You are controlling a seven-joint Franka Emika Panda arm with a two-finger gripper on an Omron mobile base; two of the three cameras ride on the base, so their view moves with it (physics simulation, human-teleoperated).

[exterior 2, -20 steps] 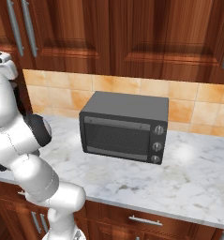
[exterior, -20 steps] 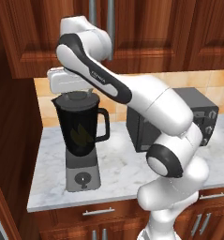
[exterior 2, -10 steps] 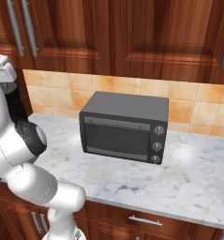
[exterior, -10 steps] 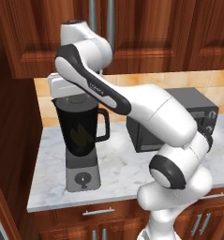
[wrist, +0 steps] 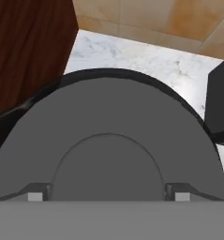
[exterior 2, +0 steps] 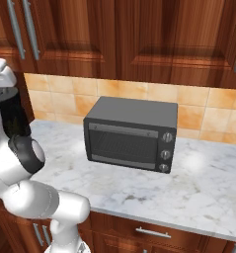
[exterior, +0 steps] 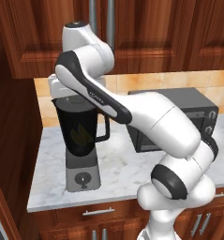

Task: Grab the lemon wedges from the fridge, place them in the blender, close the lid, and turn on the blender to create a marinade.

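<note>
The blender (exterior: pixel 80 140) stands at the counter's left end, its dark jar on a grey base with a round knob (exterior: pixel 82 178). Through the jar wall a yellow lemon wedge (exterior: pixel 80 135) shows faintly. The lid (wrist: pixel 108 136), grey and round with a raised centre, lies over the jar's mouth right under my hand. My gripper (wrist: pixel 108 197) hangs just above it, open, its fingertips (wrist: pixel 34 196) wide apart on either side of the raised centre. From the left base view the gripper (exterior: pixel 65 91) sits right on top of the jar. The fridge is out of view.
A dark grey toaster oven (exterior 2: pixel 129 133) stands on the marble counter (exterior 2: pixel 188 192) to the right of the blender. Wooden wall cabinets (exterior 2: pixel 139 34) hang above, and a wooden side panel (exterior: pixel 15 140) closes in the blender's left side.
My arm's upper links have lowered slightly. The hand has stayed over the blender jar, and the jaws have widened slightly.
</note>
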